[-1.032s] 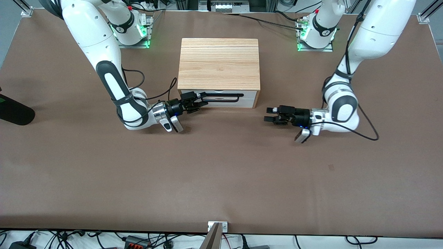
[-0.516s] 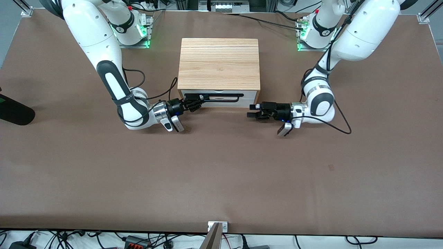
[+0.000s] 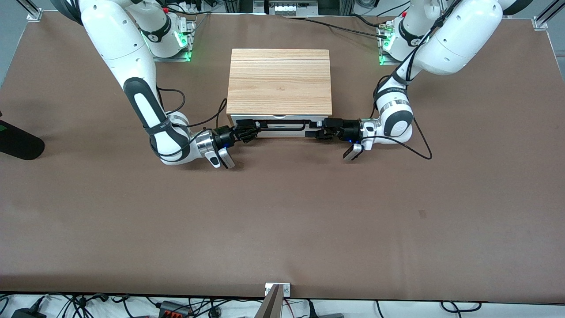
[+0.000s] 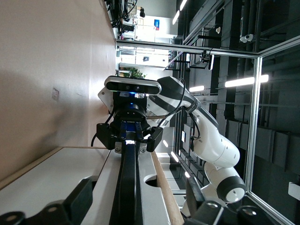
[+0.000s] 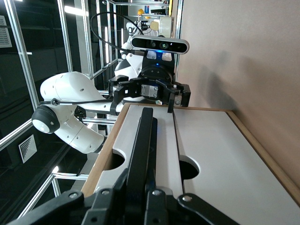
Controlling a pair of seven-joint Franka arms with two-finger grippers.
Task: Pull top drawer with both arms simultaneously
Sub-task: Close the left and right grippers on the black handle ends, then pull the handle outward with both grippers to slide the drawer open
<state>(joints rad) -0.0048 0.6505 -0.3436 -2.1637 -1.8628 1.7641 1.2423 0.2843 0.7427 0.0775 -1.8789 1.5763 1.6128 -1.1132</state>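
Fingers (image 5: 154, 197) of the right gripper (image 3: 248, 128) are clamped on the black bar handle (image 3: 282, 125) of the top drawer (image 3: 279, 127), which sits shut in the wooden cabinet (image 3: 279, 81) mid-counter (image 3: 282, 212), toward the robots' edge. At the handle's other end, the left gripper (image 3: 318, 129) has its fingers (image 4: 77, 206) spread either side of the bar, not touching.

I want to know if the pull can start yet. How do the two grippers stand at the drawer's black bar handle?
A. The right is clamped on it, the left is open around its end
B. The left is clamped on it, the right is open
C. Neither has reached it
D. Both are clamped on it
A: the right gripper is shut on the black bar handle, while the left gripper has its fingers spread on either side of the bar.
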